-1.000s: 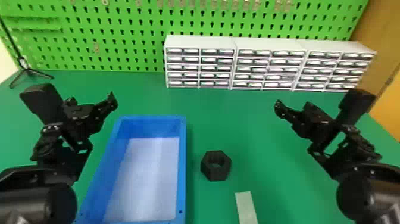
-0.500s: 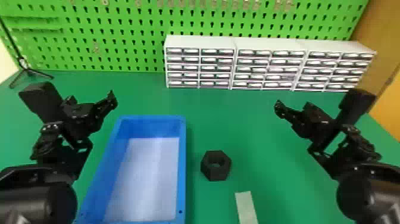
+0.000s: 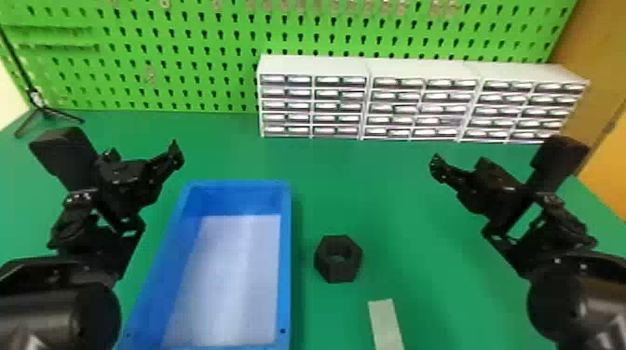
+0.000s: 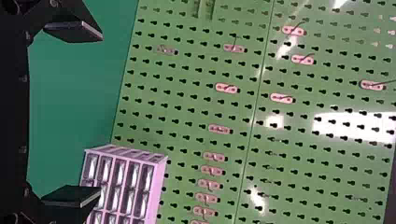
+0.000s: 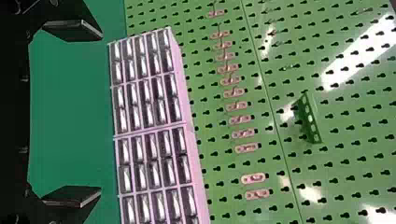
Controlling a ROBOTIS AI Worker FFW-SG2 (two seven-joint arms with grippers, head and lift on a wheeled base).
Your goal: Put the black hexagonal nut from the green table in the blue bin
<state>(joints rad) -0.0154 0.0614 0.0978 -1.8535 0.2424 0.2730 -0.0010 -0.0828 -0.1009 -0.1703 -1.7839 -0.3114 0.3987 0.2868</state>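
The black hexagonal nut (image 3: 337, 259) lies flat on the green table (image 3: 372, 195), a short way right of the blue bin (image 3: 286, 260), not touching it. Nothing lies in the bin. My left gripper (image 3: 174, 156) is above the table by the bin's far left corner; in the left wrist view the left gripper (image 4: 99, 114) has its two fingers wide apart and nothing between them. Farther right than the nut is my right gripper (image 3: 438, 167), raised over the table; in the right wrist view the right gripper (image 5: 100, 114) is likewise open and holds nothing.
White drawer units (image 3: 363, 65) stand in a row along the table's back. Behind them rises a green pegboard (image 3: 223, 46). A pale strip (image 3: 385, 321) lies near the front, right of the bin. A black tripod stand (image 3: 42, 109) is at the back left.
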